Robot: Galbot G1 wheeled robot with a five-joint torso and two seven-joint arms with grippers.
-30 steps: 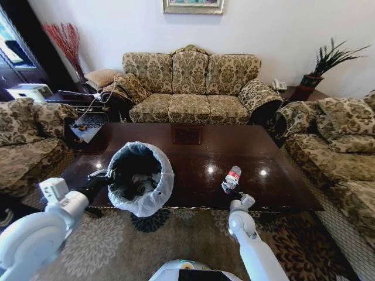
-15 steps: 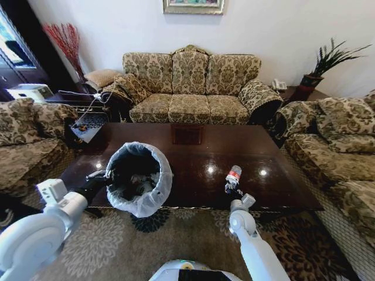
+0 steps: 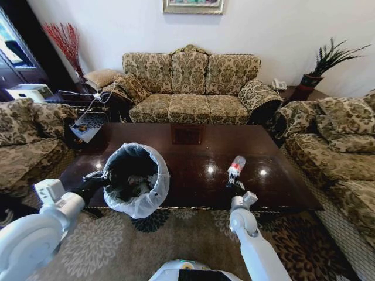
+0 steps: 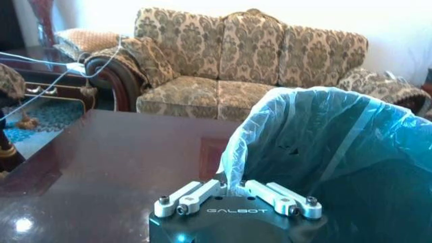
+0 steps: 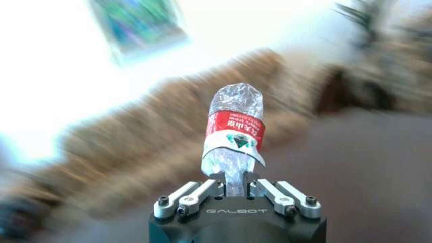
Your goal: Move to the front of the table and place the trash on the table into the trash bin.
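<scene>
The dark glossy coffee table (image 3: 193, 158) spans the view before the robot. Over its near-left edge the trash bin (image 3: 136, 181) hangs with its mouth up, the left gripper (image 4: 238, 194) pinching the bag-lined rim. The right gripper (image 5: 235, 191) pinches one end of the clear plastic bottle (image 5: 233, 136), whose long axis points away from the jaws; the bin lies to its left.

Right claw (image 3: 233, 186) grips bottle (image 3: 236, 165); left claw (image 3: 101, 177) grips trash bin (image 3: 136, 180).
</scene>
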